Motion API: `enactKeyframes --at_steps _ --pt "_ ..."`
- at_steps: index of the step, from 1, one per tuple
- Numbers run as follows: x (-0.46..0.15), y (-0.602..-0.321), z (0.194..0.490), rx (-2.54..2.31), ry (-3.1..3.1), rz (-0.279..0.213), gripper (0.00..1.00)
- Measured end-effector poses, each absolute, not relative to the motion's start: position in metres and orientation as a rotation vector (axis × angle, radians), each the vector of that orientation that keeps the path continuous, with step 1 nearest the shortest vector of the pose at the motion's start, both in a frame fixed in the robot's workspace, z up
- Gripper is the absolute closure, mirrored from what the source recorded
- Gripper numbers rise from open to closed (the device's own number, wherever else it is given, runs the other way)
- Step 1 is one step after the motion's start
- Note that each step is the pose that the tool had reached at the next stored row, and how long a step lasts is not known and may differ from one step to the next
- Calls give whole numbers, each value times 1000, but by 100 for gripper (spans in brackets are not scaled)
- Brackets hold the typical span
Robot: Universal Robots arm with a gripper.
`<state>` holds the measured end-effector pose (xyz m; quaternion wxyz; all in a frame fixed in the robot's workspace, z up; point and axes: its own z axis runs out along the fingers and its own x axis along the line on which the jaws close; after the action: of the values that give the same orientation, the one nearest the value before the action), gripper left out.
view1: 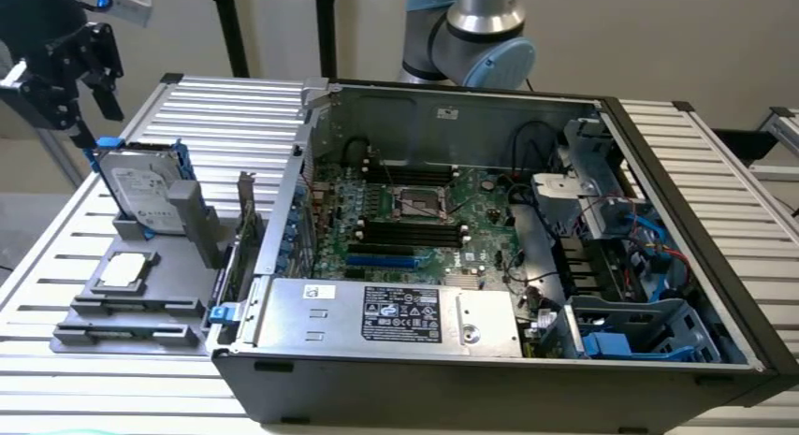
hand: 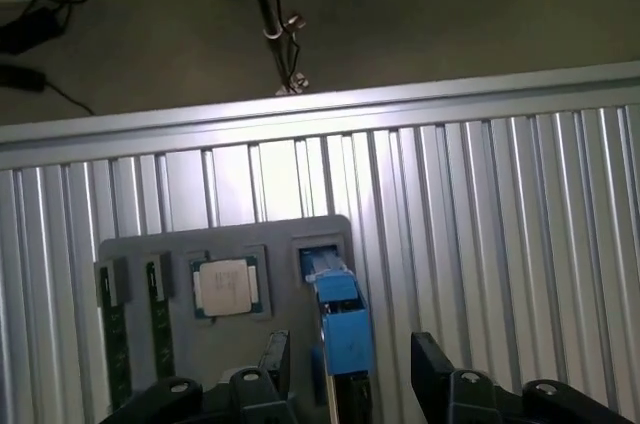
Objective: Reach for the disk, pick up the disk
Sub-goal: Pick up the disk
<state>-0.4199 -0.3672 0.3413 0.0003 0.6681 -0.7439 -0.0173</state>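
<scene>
The disk point(view1: 141, 186) stands on edge in a slot of the grey holder point(view1: 160, 287), silver-grey with a white label and blue rails. My black gripper point(view1: 93, 117) hangs just above its upper corner, at the exterior view's far left. In the wrist view I look down the disk's thin top edge, where its blue rail point(hand: 342, 326) sits between my two dark fingers point(hand: 432, 369). The gripper point(hand: 350, 362) is open, with a finger on either side of the disk and a gap to each. Nothing is held.
A small square silver chip point(view1: 125, 269) lies in the holder point(hand: 140, 249) beside the disk. The open computer case point(view1: 500, 374) with a large silver box point(view1: 387, 313) fills the exterior view's right. The slatted metal table point(hand: 480, 184) ends near the holder.
</scene>
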Motion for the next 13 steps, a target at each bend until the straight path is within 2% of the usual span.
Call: enactKeyframes --at_steps 13 --pt "-420 -367 318 2164 -2275 -54 40"
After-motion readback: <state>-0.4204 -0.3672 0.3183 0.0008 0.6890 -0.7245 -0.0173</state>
